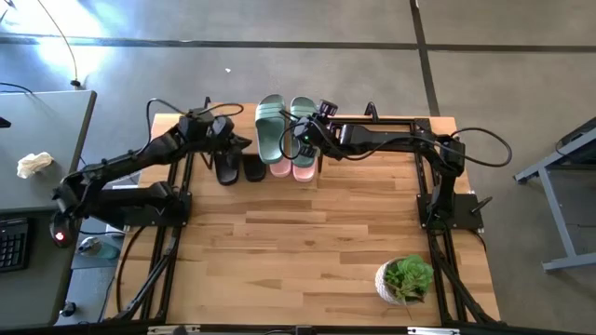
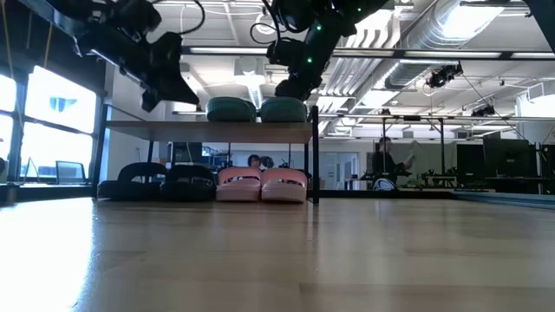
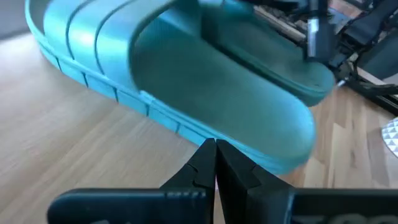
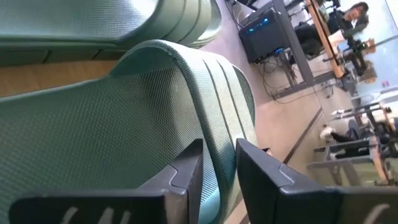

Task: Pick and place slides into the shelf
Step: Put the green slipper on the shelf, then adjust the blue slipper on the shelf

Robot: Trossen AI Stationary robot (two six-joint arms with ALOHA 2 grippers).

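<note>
Right wrist view shows the right gripper with its jaws slightly open around the edge of the ribbed strap of a sage green slide, one finger inside the strap and one outside. That slide rests on the plank top of the shelf, just beside its sage green partner; in the low view the two sit side by side on top, the right gripper coming down onto the one nearer the shelf's right post. Under the plank, on the surface, the pale pink slides stand together next to the black slides, all four in a row between the thin black frame legs. The left gripper hovers above the shelf's left part with its jaws pressed together and empty, facing the side of the partner slide. A potted plant stands well apart, near the surface's front right corner.
</note>
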